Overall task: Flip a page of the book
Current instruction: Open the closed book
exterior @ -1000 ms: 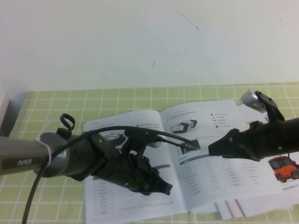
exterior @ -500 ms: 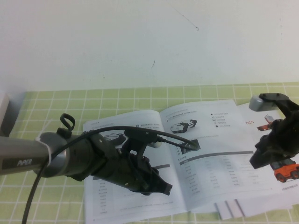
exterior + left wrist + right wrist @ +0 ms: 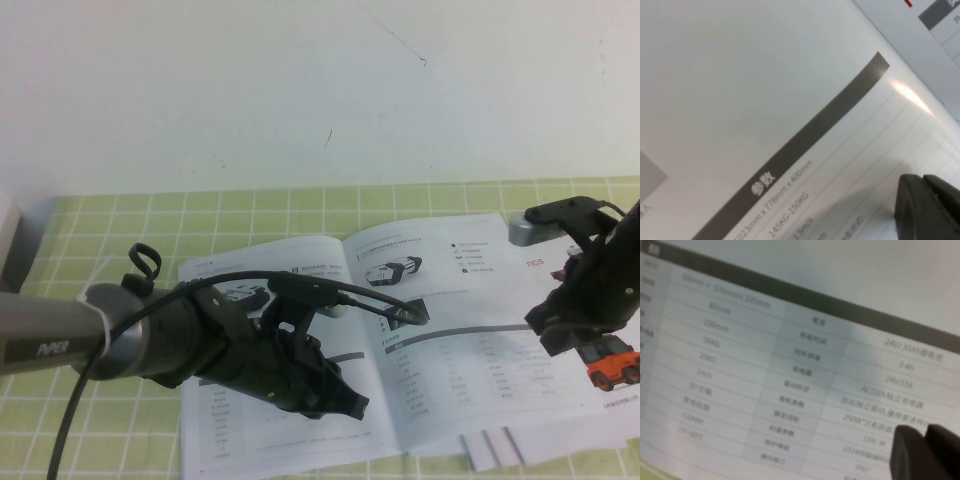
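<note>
The book [image 3: 300, 440] lies open on the green checked cloth. Its right-hand page [image 3: 470, 350], with a black-and-white vehicle photo and a grey-barred table, lies flat. My left gripper [image 3: 352, 405] is shut and rests low over the left-hand page, near the spine. In the left wrist view its fingers [image 3: 927, 205] are pressed together just above a page with a grey bar [image 3: 805, 140]. My right gripper [image 3: 552, 340] points down over the outer part of the right-hand page. In the right wrist view its fingers [image 3: 912, 452] are closed together, right at the table print, holding nothing.
Loose white sheets with orange trucks [image 3: 610, 362] stick out from under the book at the right and at the front [image 3: 495, 445]. A white wall [image 3: 300, 90] stands behind the table. A grey object [image 3: 10, 245] is at the far left edge.
My right arm has swung from lying across the right-hand page to standing at its outer edge, gripper pointing down, then shifted slightly left. The left arm and the book have not moved.
</note>
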